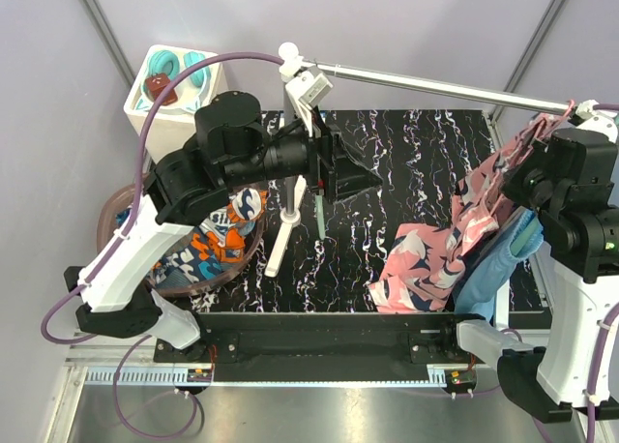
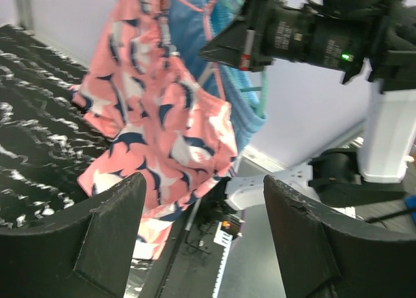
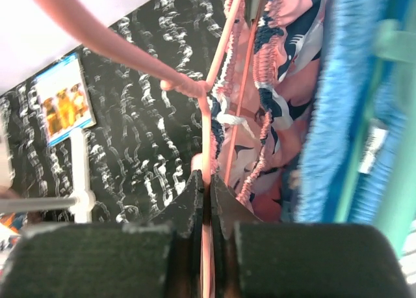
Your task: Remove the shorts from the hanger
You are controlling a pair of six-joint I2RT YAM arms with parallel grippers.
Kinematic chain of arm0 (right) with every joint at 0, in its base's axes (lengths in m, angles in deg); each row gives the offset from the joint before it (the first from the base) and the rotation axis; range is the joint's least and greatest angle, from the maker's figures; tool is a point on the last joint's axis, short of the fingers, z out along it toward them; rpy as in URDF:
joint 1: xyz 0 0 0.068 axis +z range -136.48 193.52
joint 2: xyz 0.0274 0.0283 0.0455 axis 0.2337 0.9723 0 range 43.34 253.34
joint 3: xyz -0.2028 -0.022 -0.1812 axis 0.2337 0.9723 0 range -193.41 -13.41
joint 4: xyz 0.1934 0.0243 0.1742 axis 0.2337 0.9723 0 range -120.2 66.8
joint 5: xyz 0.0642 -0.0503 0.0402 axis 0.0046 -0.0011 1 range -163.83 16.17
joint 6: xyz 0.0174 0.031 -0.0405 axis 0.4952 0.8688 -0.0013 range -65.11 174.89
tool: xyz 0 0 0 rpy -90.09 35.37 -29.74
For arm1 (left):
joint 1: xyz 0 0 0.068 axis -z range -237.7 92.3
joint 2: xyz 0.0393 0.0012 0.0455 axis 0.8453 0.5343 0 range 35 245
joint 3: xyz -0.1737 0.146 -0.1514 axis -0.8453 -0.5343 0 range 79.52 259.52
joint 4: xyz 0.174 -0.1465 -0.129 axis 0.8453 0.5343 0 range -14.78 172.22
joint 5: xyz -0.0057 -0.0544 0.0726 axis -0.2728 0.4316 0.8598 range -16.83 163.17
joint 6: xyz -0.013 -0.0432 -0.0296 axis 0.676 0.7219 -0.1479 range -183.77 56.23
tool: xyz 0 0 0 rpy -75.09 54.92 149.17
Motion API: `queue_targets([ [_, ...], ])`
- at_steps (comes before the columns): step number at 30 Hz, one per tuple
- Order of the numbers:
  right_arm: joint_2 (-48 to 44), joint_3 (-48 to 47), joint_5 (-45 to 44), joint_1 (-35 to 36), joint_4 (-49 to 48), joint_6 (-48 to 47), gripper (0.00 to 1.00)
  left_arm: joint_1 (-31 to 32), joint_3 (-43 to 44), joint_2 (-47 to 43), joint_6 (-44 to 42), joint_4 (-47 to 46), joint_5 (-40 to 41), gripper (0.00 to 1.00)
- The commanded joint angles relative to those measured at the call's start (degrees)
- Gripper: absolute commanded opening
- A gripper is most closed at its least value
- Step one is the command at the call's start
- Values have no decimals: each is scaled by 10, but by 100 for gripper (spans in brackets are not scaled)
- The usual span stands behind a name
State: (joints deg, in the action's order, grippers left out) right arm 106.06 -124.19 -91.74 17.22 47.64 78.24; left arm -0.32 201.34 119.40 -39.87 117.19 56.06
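The pink shorts (image 1: pixel 426 254) with navy-and-white prints hang from a thin pink hanger (image 3: pixel 207 135) at the right and trail onto the black table. They also show in the left wrist view (image 2: pixel 162 116) and the right wrist view (image 3: pixel 286 83). The light blue shorts (image 1: pixel 493 269) hang behind them on a teal hanger (image 3: pixel 383 148). The orange, blue and white shorts (image 1: pixel 218 240) lie in a brown bowl at the left. My right gripper (image 3: pixel 208 187) is shut on the pink hanger's rod. My left gripper (image 2: pixel 201 233) is open and empty above mid-table, facing the pink shorts.
A metal rail (image 1: pixel 435 83) runs from a white stand (image 1: pixel 290 211) to the right, above the marbled black table (image 1: pixel 416 153). A thin teal piece (image 1: pixel 319 216) sits by the stand. A white box (image 1: pixel 174 85) with teal rolls stands at the back left. The brown bowl's rim (image 1: pixel 247 259) is beside the left arm.
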Motion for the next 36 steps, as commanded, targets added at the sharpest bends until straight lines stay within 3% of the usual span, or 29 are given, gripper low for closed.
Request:
queue_targets([
  [1, 8, -30, 62, 2, -36, -25, 0, 45, 12, -5, -4, -45, -1, 75],
  [8, -8, -76, 149, 2, -67, -38, 0, 105, 1, -6, -13, -46, 62, 75],
  [16, -21, -95, 334, 2, -99, -23, 0, 150, 14, 11, -19, -50, 115, 76],
  [23, -68, 9, 475, 2, -132, 30, 0, 236, 3, 17, -65, -52, 232, 78],
  [28, -121, 77, 496, 2, -140, 55, 0, 265, -14, 23, -64, -52, 257, 78],
  [33, -141, 128, 436, 2, -127, 84, 0, 293, -26, 23, -63, -49, 290, 79],
  [36, -135, 148, 399, 2, -120, 159, 0, 306, -35, 24, -63, -42, 310, 79],
])
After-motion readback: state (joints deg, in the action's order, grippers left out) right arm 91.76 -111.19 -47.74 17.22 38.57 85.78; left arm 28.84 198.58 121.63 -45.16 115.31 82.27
